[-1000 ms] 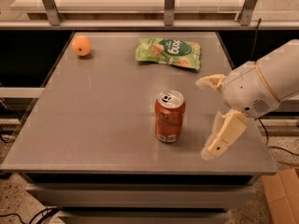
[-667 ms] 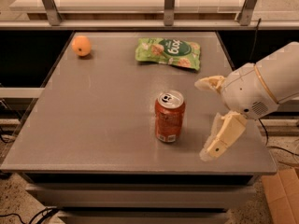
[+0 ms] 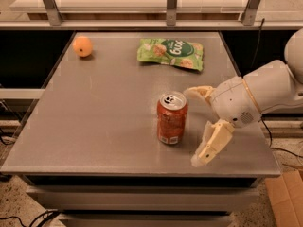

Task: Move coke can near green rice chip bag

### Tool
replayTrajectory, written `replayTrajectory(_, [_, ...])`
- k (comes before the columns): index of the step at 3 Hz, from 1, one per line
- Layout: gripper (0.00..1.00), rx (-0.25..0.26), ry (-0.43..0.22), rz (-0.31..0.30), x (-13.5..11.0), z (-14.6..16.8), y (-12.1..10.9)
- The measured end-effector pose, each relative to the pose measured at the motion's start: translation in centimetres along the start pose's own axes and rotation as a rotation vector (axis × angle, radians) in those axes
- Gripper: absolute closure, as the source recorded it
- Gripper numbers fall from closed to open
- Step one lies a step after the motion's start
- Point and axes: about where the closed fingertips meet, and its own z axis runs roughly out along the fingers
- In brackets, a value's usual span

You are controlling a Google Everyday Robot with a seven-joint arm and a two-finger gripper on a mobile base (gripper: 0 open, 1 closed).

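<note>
1. Your gripper (image 3: 191, 126) has slid left in the frame since a second ago and is closing in on the can (image 3: 172, 118) from the right; the can hasn't budged
2. Jaws are spread wide and hold nothing; one of the fingers (image 3: 213, 143) hangs low near the front edge of the table (image 3: 94, 126), the other reaches in higher with its tip just beside the can's rim. I see no contact
3. What it means for you: this looks like the approach for the grasp, so the task has barely begun. The can isn't properly between the fingers yet, so you'd likely need more travel left before clenching
4. Can: just below centre of the frame, upright, with an orange-red body, a silver top with the pull tab facing up, and a small white patch near the base
5. Bag (image 3: 171, 53): upper centre of the frame, lying flat, crinkly light green with a dark green oval logo. It's well apart from the can, with bare table between them
6. Orange (image 3: 83, 46): upper left, well apart from both and off the likely path
7. Watch out: the can is tall and narrow, so a bump from the upper finger could probably tip it before you get a grip
</note>
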Motion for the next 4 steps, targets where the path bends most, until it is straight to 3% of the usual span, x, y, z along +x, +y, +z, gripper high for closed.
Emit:
replayTrajectory(2, [0.39,-0.053,-0.13,-0.02,0.1,2.9,-0.9])
replayTrajectory(4, [0.85,-0.082,-0.201,-0.05,-0.7,3.6,-1.8])
